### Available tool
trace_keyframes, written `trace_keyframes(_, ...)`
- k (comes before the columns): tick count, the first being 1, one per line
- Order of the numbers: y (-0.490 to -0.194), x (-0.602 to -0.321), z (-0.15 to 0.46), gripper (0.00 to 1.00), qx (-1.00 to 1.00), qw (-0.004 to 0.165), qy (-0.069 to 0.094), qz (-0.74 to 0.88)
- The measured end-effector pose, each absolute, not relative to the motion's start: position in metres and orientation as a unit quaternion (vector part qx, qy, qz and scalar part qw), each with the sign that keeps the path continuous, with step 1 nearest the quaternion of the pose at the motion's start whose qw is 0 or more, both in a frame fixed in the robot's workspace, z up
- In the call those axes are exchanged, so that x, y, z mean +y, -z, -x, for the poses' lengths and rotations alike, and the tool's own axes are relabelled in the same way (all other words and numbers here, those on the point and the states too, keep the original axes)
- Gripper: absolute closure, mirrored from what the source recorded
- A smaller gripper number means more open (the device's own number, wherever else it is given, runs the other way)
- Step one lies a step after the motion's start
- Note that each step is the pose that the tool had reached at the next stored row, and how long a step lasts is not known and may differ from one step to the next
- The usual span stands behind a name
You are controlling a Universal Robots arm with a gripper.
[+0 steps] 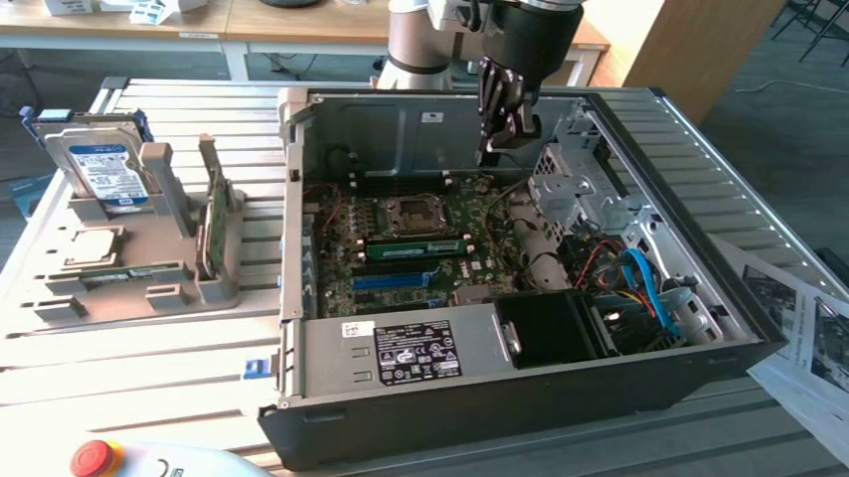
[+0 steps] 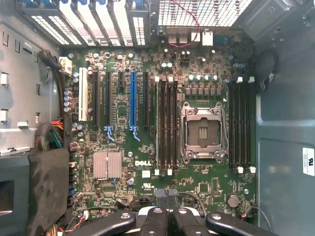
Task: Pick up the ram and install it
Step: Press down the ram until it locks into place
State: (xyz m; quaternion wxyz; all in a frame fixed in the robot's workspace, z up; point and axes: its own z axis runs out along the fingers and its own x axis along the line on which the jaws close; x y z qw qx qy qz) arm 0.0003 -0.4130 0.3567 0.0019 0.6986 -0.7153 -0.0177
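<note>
The ram [image 1: 414,248] is a long green stick standing on edge in a motherboard slot beside the empty CPU socket [image 1: 412,212], inside the open computer case [image 1: 531,397]. My gripper [image 1: 494,149] hangs above the motherboard near the case's back wall, well clear of the stick. Its fingers are shut with nothing between them. In the wrist view, the closed fingertips of my gripper [image 2: 167,212] line up with the black memory slots [image 2: 167,125] next to the CPU socket [image 2: 203,132]. From straight above I cannot tell the stick from the slots.
A grey parts tray [image 1: 80,298] at the exterior view's left holds a hard drive [image 1: 99,164], an upright wider green card [image 1: 213,224] and a thin strip [image 1: 129,272] lying in a groove. Inside the case are a drive cage [image 1: 578,189], cables [image 1: 637,278] and the power supply [image 1: 398,353].
</note>
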Motion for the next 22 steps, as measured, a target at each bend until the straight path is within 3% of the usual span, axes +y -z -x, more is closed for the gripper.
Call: trace_keyframes(22, -0.336, -0.413, 0.000, 0.89, -0.715, 0.002, 0.018, -0.699)
